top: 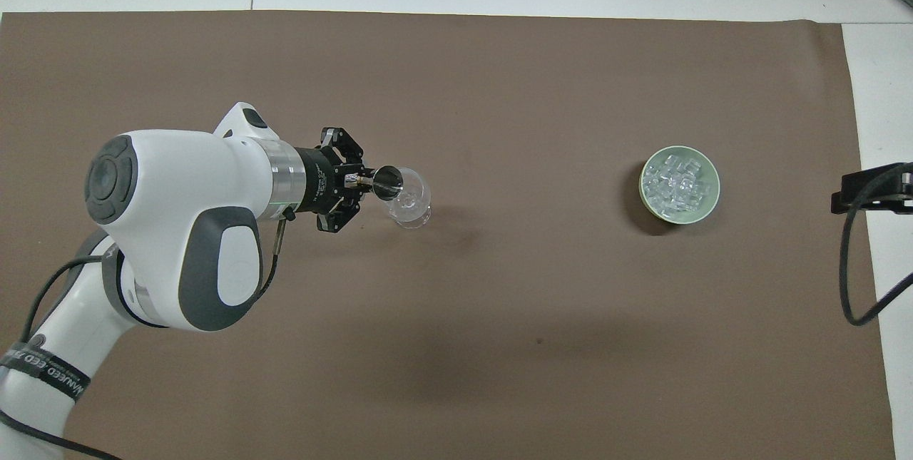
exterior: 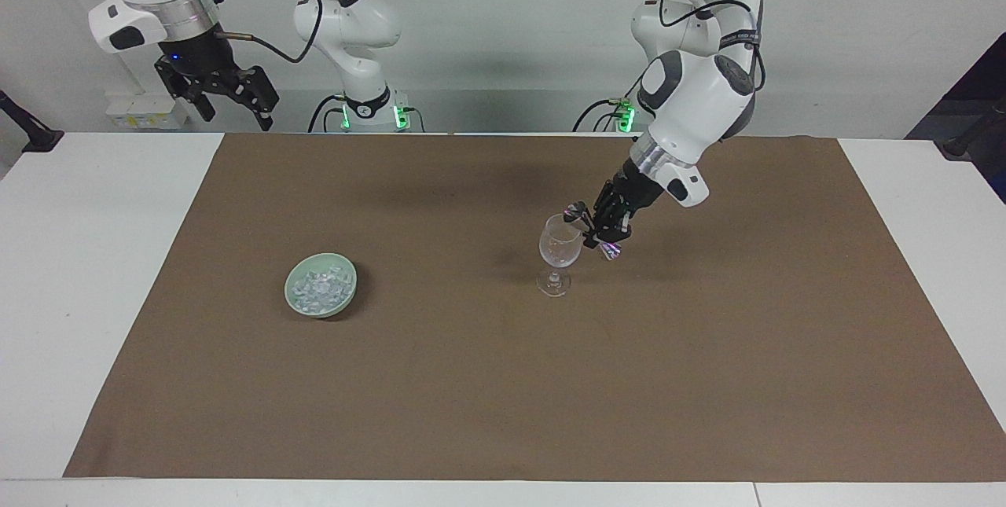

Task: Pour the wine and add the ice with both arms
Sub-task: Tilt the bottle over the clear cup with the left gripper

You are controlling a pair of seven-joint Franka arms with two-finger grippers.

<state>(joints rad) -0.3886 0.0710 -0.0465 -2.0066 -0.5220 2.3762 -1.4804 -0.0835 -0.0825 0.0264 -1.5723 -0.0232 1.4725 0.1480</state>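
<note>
A clear stemmed glass stands upright on the brown mat, toward the left arm's end. My left gripper is shut on a small metal measuring cup, which is tipped over the glass's rim. I cannot make out any wine in the cup or the glass. The ice is heaped in a pale green bowl toward the right arm's end. My right gripper waits open, raised over the table's edge at that end.
The brown mat covers most of the white table. A black part of the right gripper and its cable show at the overhead view's edge, beside the bowl.
</note>
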